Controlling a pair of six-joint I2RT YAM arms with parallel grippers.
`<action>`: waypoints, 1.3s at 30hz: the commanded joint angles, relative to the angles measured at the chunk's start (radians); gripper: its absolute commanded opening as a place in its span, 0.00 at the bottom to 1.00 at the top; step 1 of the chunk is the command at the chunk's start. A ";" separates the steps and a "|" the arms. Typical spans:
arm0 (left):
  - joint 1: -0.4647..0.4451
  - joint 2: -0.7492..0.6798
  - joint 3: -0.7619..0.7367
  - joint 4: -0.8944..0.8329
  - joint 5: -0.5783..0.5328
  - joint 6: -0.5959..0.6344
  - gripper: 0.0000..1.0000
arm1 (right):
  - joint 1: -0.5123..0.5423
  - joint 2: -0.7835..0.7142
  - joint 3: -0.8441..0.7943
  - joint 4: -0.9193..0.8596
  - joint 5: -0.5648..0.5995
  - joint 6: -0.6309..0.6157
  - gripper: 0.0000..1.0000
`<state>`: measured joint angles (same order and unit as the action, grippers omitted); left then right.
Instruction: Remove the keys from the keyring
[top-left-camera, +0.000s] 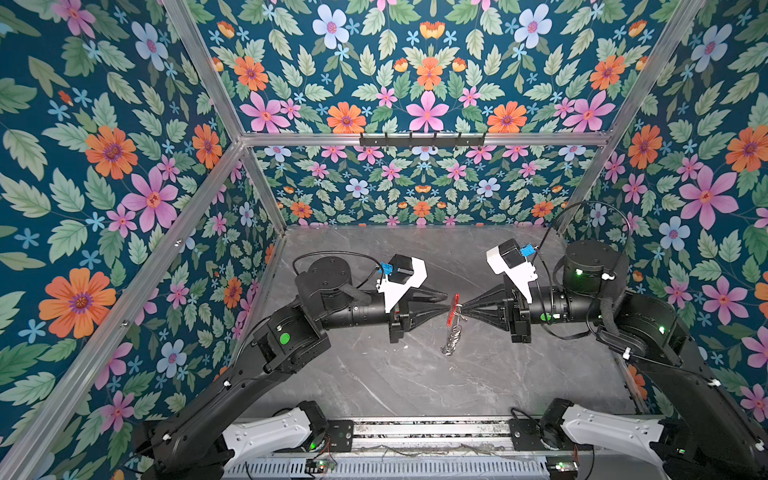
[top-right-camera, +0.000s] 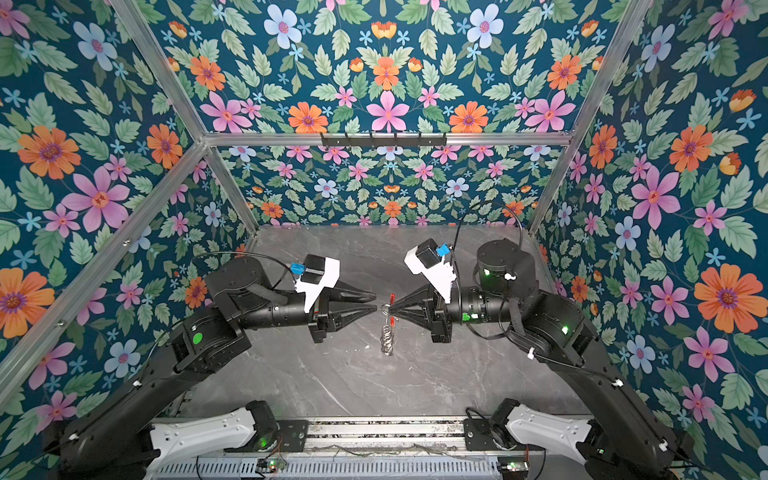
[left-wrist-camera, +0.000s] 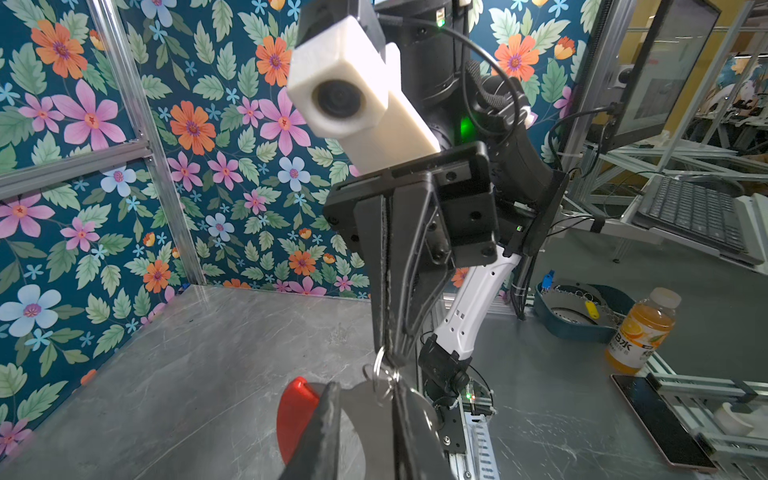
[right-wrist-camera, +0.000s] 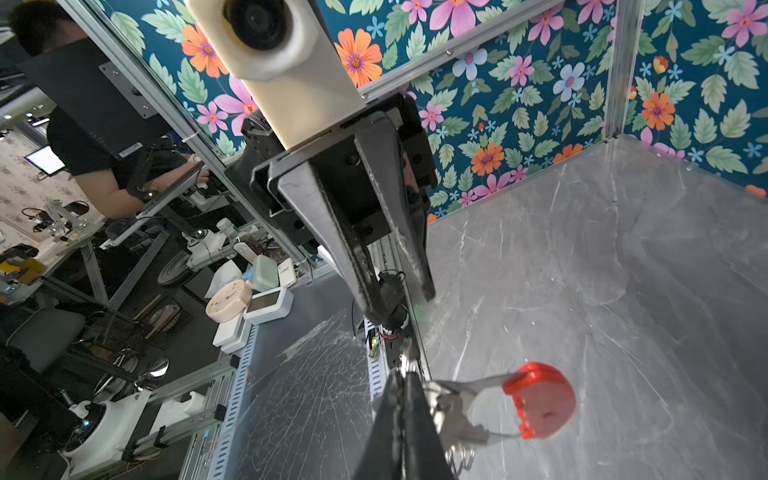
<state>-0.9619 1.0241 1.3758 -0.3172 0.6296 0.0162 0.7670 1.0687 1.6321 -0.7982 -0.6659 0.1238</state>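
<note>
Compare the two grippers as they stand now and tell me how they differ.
The left gripper has its jaws apart; the right gripper has them pressed together. The right gripper pinches the keyring by a silver ring, so it hangs from that gripper; the left gripper only faces it, and whether they touch cannot be told. Both are black, lie level and meet tip to tip above the table.

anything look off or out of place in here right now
Nothing looks spilled or damaged. The one oddity is the keyring: it hangs in mid-air, pinched by the right gripper, with its silver loops dangling loose below.
</note>
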 joint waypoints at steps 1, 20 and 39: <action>0.002 0.019 0.037 -0.096 0.006 0.035 0.30 | -0.003 0.021 0.058 -0.137 0.035 -0.076 0.00; 0.022 0.188 0.222 -0.302 0.178 0.070 0.38 | -0.019 0.116 0.200 -0.337 -0.017 -0.197 0.00; 0.027 0.269 0.305 -0.395 0.269 0.082 0.28 | -0.019 0.121 0.192 -0.311 -0.001 -0.186 0.00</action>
<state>-0.9360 1.2903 1.6760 -0.7017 0.8742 0.0860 0.7471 1.1900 1.8229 -1.1400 -0.6693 -0.0658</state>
